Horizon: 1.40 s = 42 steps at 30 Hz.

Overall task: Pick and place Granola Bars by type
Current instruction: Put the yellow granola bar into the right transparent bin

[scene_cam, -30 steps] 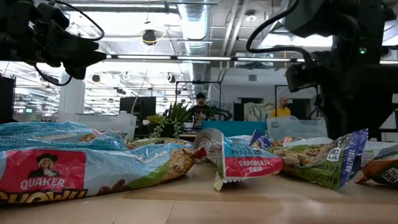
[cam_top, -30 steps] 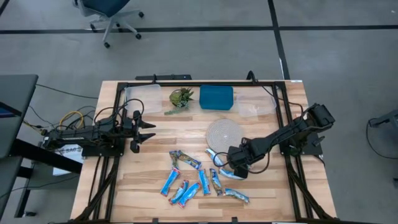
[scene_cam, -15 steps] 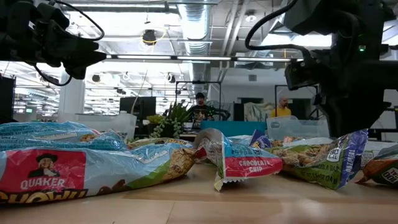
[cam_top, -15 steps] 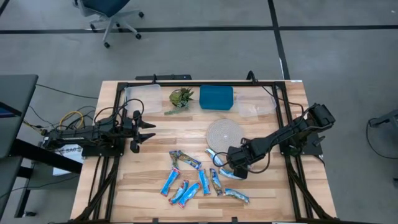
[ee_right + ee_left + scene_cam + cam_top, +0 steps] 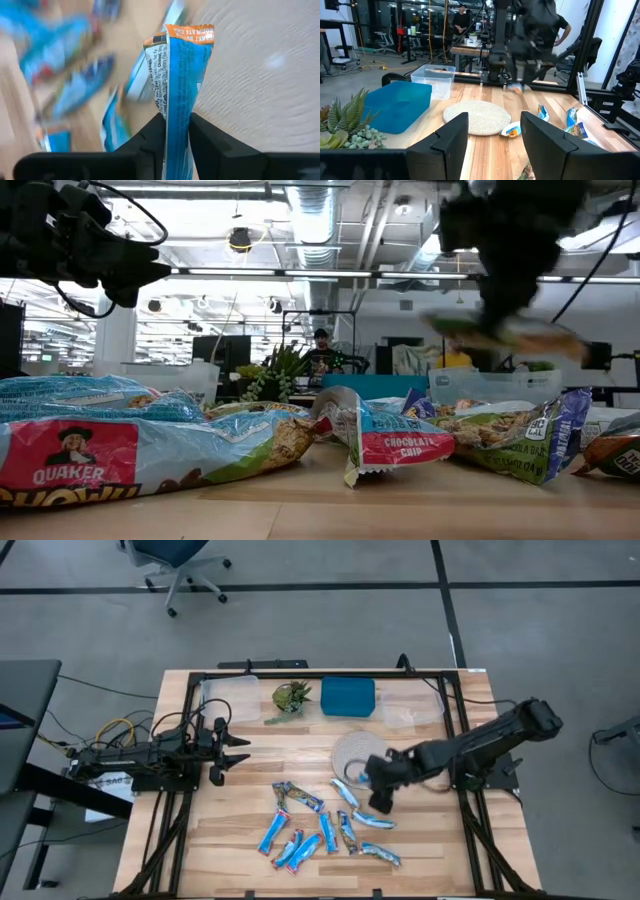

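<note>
Pinching a granola bar [image 5: 177, 95], right hand [image 5: 173, 131] near disc; left hand [image 5: 492, 132] spread; clear tubs' contents unclear.

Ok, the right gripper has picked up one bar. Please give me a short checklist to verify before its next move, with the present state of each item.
1. Bar clamped in the right gripper: ok, the wrapper sits between both fingers.
2. Bar clear of the table: ok, the low view shows it in the air.
3. Only one bar picked up: ok, the other bars lie on the wood.
4. Left gripper out of the way: ok, open and parked at the table's left side.
5. Bins free: the clear bin and the blue bin stand at the far edge; their contents, cannot tell.
6. Wrapper type: orange end shows; matching bin, cannot tell.
</note>
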{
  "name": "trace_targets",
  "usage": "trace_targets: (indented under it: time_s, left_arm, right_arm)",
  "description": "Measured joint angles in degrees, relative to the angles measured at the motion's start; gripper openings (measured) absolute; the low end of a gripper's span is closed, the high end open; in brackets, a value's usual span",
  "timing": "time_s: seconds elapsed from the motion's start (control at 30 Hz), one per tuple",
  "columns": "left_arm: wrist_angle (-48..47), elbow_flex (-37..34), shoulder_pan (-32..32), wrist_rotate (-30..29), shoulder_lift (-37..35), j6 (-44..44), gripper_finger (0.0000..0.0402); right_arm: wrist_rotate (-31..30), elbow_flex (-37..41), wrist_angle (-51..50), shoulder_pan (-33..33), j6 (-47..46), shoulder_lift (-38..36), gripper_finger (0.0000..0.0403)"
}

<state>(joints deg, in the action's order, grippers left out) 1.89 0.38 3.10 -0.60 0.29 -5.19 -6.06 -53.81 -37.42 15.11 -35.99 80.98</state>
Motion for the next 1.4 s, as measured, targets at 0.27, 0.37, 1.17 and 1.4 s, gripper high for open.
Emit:
trace_targets:
  time_s: [0.27, 0.37, 1.17, 1.4]
  left_arm:
    - [0.0, 0.0, 0.0, 0.0, 0.0, 0.0, 0.0174]
    - [0.0, 0.0, 0.0, 0.0, 0.0, 0.0, 0.0174]
    - [0.0, 0.0, 0.0, 0.0, 0.0, 0.0, 0.0174]
    - [0.0, 0.0, 0.0, 0.0, 0.0, 0.0, 0.0174]
  right_arm:
    - [-12.8, -5.2, -6.4, -13.7, 2.3, -6.2, 0.0071]
    - [-15.6, -7.0, -7.3, -19.4, 3.6, -6.9, 0.0071]
    - [-13.0, -8.8, -12.2, -49.4, 4.9, 3.7, 0.0070]
    - [-10.3, -8.8, -11.9, -50.1, 5.0, 7.2, 0.0071]
